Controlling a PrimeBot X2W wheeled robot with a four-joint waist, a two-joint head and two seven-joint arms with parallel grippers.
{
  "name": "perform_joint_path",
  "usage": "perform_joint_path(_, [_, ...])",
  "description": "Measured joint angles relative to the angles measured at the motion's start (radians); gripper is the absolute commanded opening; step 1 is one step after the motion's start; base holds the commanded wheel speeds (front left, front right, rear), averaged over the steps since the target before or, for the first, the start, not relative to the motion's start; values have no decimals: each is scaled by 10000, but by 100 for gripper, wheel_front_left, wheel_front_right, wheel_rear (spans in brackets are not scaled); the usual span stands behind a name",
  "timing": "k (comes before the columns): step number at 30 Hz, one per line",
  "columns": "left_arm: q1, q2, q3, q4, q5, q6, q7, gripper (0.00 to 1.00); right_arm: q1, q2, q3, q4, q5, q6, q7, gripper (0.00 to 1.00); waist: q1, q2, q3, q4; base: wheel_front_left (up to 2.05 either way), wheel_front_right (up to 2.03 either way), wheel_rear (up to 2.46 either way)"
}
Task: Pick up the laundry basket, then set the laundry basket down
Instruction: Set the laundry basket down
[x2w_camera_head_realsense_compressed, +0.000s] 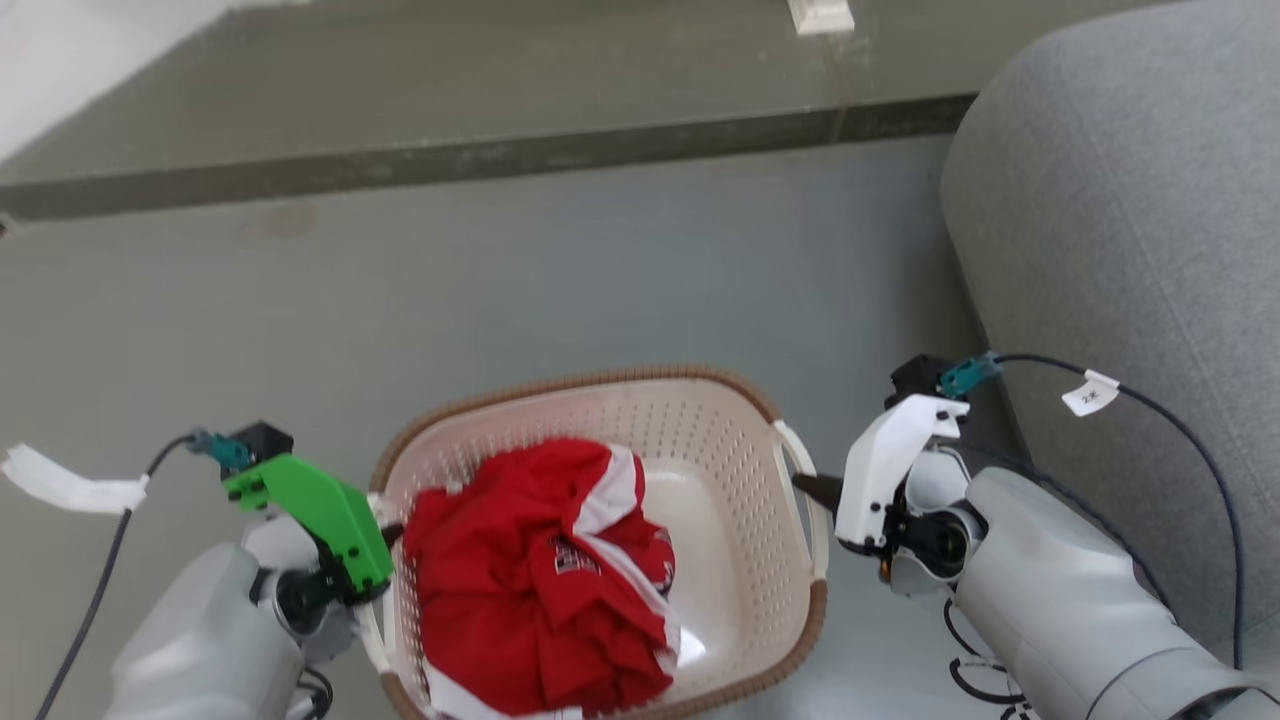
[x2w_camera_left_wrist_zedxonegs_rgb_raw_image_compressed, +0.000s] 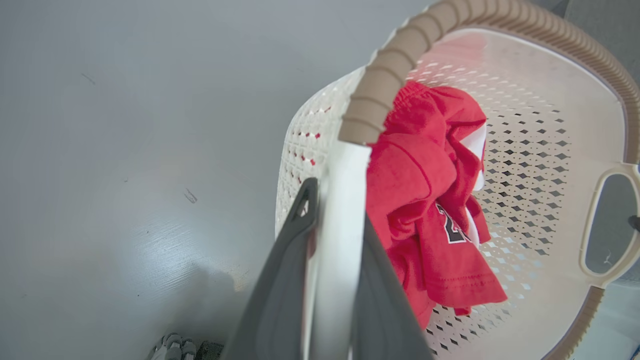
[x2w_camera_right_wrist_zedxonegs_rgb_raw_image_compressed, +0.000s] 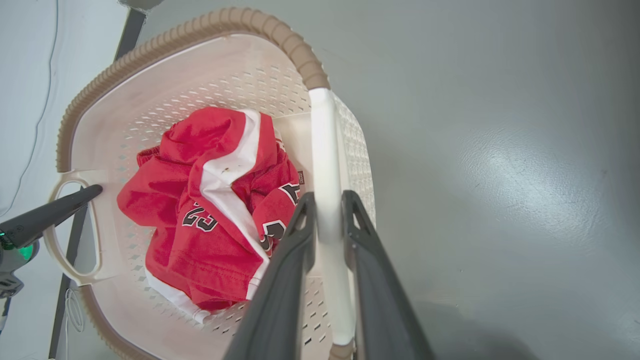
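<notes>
The laundry basket (x2w_camera_head_realsense_compressed: 600, 378) stands low in the middle of the head view, cream with perforated walls and a brown rim; a crumpled red and white jersey (x2w_camera_head_realsense_compressed: 530, 570) lies in it. My left gripper (x2w_camera_head_realsense_compressed: 385, 535), under a green mount, is shut on the basket's left white handle (x2w_camera_left_wrist_zedxonegs_rgb_raw_image_compressed: 340, 200); in the left wrist view the gripper (x2w_camera_left_wrist_zedxonegs_rgb_raw_image_compressed: 335, 210) has a dark finger on each side of that handle. My right gripper (x2w_camera_head_realsense_compressed: 805, 487) (x2w_camera_right_wrist_zedxonegs_rgb_raw_image_compressed: 327, 197) is shut on the right white handle (x2w_camera_right_wrist_zedxonegs_rgb_raw_image_compressed: 325, 150). Whether the basket (x2w_camera_right_wrist_zedxonegs_rgb_raw_image_compressed: 200, 25) touches the floor I cannot tell.
A grey sofa (x2w_camera_head_realsense_compressed: 1130, 250) rises close on the right, next to my right arm. A dark raised ledge (x2w_camera_head_realsense_compressed: 480, 155) runs across the back. Black cables (x2w_camera_head_realsense_compressed: 1180, 420) trail from both wrists. Grey floor (x2w_camera_head_realsense_compressed: 560, 280) lies ahead of the basket.
</notes>
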Motion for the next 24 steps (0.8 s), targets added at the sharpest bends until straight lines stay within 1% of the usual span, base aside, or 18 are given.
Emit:
perform_joint_path(11, [-692,4,-130,-52,169,0,-359,0,-469,-58,31,-157,-4,-105,-627,0,0,0,1305,-9,0,0,0])
perform_joint_path(13, [-830,4,-167,-54,190,0,-443,0,-602,-63,42,-180,-17,-180,-757,0,0,0,1557,-4,0,0,0])
perform_joint_path(18, [-1204,4,-320,-134,583,0,-832,0,-874,-81,90,-247,-119,-265,-1229,0,0,0,2339,35,0,0,0])
perform_joint_path(24, [-1487,12,-288,-48,639,-2,-1350,0,-1098,-79,234,-374,-270,-272,-1743,0,0,0,3133,92,0,0,0])
